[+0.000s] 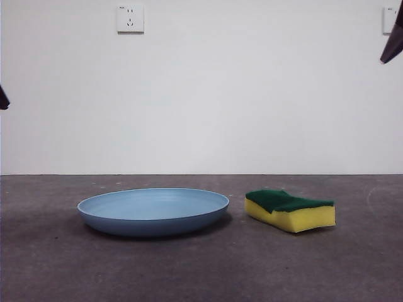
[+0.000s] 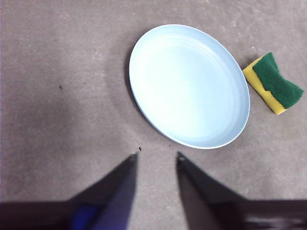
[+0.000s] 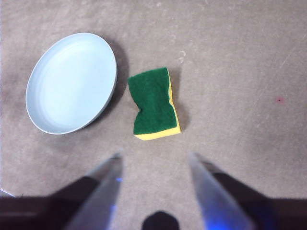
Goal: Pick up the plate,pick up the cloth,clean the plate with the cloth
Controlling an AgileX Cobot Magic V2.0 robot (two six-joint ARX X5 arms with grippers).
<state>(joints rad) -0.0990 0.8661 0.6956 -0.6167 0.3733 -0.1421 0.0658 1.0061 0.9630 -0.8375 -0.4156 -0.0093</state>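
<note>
A light-blue plate lies flat on the gray desk. It is round and shallow, with a low raised rim, and nothing is on it. Right beside it lies the cloth, which looks like a thick yellow sponge with a dark green top. The green top is a bit wavy. The cloth and the plate are close, but a thin strip of desk shows between them, so they do not touch.

The left gripper hangs in the air above the desk, near the plate's rim. Its two black fingers are spread apart, with bare desk between them. They hold nothing.

The right gripper hangs above the desk too, near the cloth. Its fingers are also spread wide and hold nothing. From up there the cloth shows its green top and a yellow edge, with the plate next to it.

In the front view, the arms only peek in as small dark tips at the side edges, up high. Behind the desk is a white wall with a white socket on it.
</note>
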